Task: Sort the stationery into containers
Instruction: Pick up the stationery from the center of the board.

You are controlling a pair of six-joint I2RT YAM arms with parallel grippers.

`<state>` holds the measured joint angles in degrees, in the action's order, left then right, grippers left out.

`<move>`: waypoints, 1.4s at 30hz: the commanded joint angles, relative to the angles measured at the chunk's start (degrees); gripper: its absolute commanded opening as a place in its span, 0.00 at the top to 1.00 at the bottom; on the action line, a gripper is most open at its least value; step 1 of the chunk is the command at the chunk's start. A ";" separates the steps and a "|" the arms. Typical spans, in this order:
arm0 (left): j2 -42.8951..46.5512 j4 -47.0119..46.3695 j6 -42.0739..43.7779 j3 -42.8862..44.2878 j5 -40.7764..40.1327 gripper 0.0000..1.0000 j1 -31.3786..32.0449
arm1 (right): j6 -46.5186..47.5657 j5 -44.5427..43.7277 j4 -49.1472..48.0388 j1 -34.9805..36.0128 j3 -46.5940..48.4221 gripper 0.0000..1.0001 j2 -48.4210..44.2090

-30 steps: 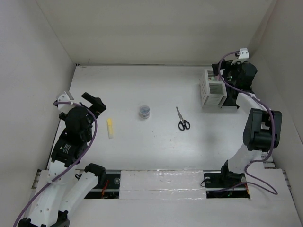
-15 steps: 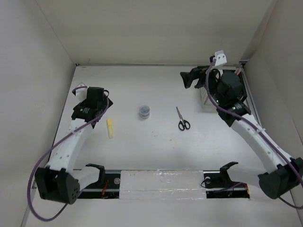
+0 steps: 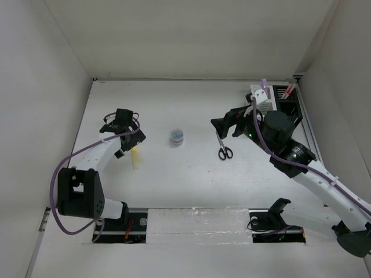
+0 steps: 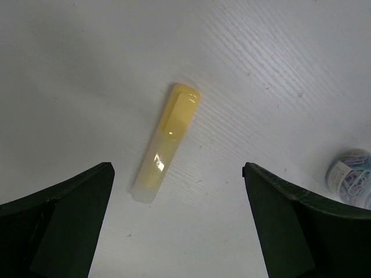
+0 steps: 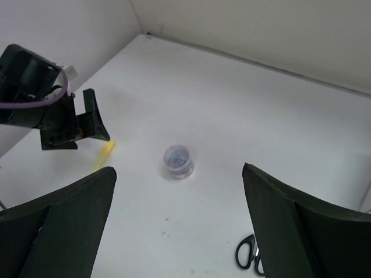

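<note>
A yellow highlighter [image 3: 135, 158] lies on the white table at the left. My left gripper [image 3: 128, 143] hovers open just above its far end. In the left wrist view the highlighter [image 4: 166, 142] lies ahead of the open left gripper [image 4: 177, 231], nearer the left finger. Black-handled scissors [image 3: 224, 149] lie right of centre. My right gripper [image 3: 227, 123] is open and empty above their far tip. A small round roll-like jar [image 3: 177, 136] stands mid-table. It also shows in the right wrist view [image 5: 178, 161]. The white container [image 3: 259, 92] and black container [image 3: 291, 109] stand at the far right.
Orange-red pens [image 3: 287, 91] stick out of the black container. The right arm partly hides both containers. White walls close in the table on the left, back and right. The right wrist view shows the scissors [image 5: 249, 255] and the left gripper [image 5: 75, 124].
My left arm has moved down until its gripper is over the yellow highlighter. My right arm has left the containers and moved left and nearer, above the scissors.
</note>
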<state>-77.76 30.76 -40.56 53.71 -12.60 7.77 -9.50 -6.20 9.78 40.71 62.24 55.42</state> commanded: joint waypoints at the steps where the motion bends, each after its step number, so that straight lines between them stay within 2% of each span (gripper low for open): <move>1: -2.04 -1.23 0.92 -1.51 3.72 0.09 -0.12 | -0.87 -2.15 1.38 1.82 -0.98 0.04 -2.24; 7: -5.56 -1.23 -0.57 -2.03 3.11 0.14 -0.12 | -0.87 -1.63 0.86 3.67 -2.12 0.03 -5.05; 12: -6.09 -1.23 -4.09 -5.19 1.97 0.14 4.00 | -0.35 -1.63 0.85 3.68 -2.65 0.03 -5.06; 16: -4.95 -1.94 -6.63 -9.67 0.92 0.16 4.01 | 0.18 -2.15 1.38 3.68 -2.65 0.03 -5.06; 19: -4.95 -2.46 -7.26 -10.30 0.91 0.17 4.01 | 0.18 -0.75 0.85 3.68 -2.65 0.03 -5.67; 21: -6.35 -3.16 -7.87 -10.82 0.91 0.23 4.01 | 0.18 -0.22 0.33 3.68 -2.65 0.03 -6.19; 27: -9.43 -5.88 -8.40 -11.88 0.38 0.25 4.01 | 0.18 -0.22 0.33 4.20 -3.18 0.03 -6.73; 29: -10.74 -6.41 -8.40 -11.88 0.38 0.35 4.01 | 0.18 0.31 0.33 4.20 -3.18 0.03 -6.73; 31: -10.75 -6.42 -8.40 -11.88 0.38 0.54 4.01 | 0.18 0.31 0.85 4.20 -3.18 0.03 -6.73; 33: -10.75 -6.94 -8.40 -11.88 0.38 0.62 4.01 | 0.18 0.31 0.85 4.20 -3.18 0.03 -7.25; 35: -11.28 -6.95 -8.40 -11.88 -0.23 0.64 4.01 | 0.18 0.31 0.85 4.73 -3.18 0.03 -7.78; 37: -11.28 -6.95 -8.40 -11.88 -0.23 0.72 4.01 | -0.34 0.31 0.85 4.73 -3.18 0.03 -7.78; 40: -11.28 -6.95 -8.40 -11.88 -0.23 0.91 4.01 | -0.35 0.31 0.85 4.73 -3.18 0.03 -7.78; 41: -11.28 -6.95 -7.88 -11.88 -0.23 1.00 4.01 | -0.35 0.31 0.85 4.73 -3.18 0.03 -7.78; 42: -11.28 -8.08 -7.35 -12.40 0.81 1.00 4.01 | -0.35 0.31 0.85 4.73 -3.18 0.03 -7.78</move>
<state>-85.30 24.32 -46.98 44.73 -15.53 11.90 -9.89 -6.39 12.05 44.80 59.07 48.36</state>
